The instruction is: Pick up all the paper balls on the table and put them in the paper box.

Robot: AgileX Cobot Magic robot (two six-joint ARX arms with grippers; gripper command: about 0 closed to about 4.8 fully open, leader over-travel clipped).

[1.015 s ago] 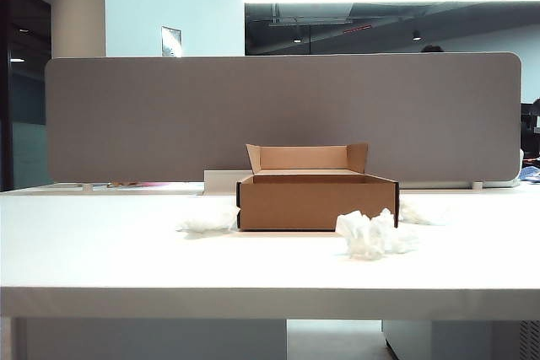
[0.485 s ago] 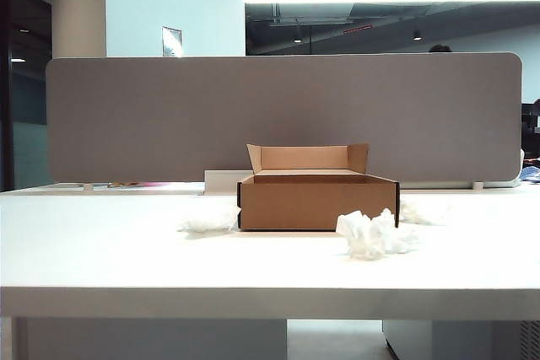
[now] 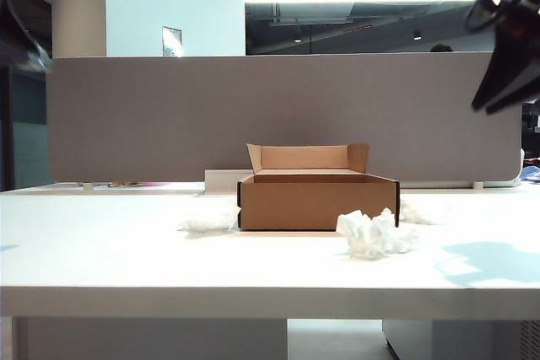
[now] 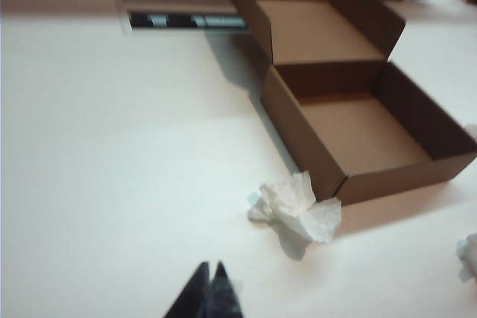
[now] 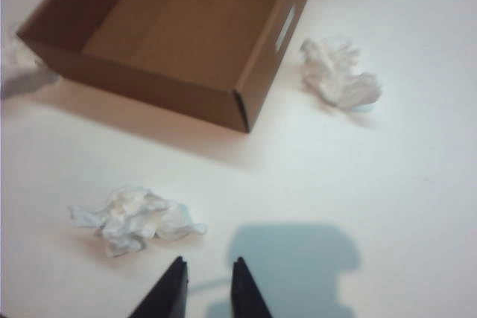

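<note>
Three paper balls lie loose on the white surface (image 3: pixel 101 250), none yet in the paper box (image 3: pixel 317 201), which sits open and empty mid-surface. Left ball (image 3: pixel 208 217) rests just beside the box's left wall; front ball (image 3: pixel 375 233) sits off the box's front right corner, nearest the camera; third ball (image 3: pixel 418 212) lies beside the right wall, further back. Right pincer (image 5: pixel 204 282) hangs high over the right side, tips slightly parted with a narrow gap, nothing between them. In the right wrist view the front ball (image 5: pixel 136 219) lies just ahead of those tips and a little to one side, with the box beyond it; this is the closest ball-to-pincer pairing. Its crumple spreads wider across than deep. Left pincer (image 4: pixel 208 288) has tips pressed together, empty, high at the left; the left ball (image 4: pixel 295 205) lies ahead and off to the box side. Judgement: right arm is better placed for the first pick, needing mostly a descent and a small sideways correction.
</note>
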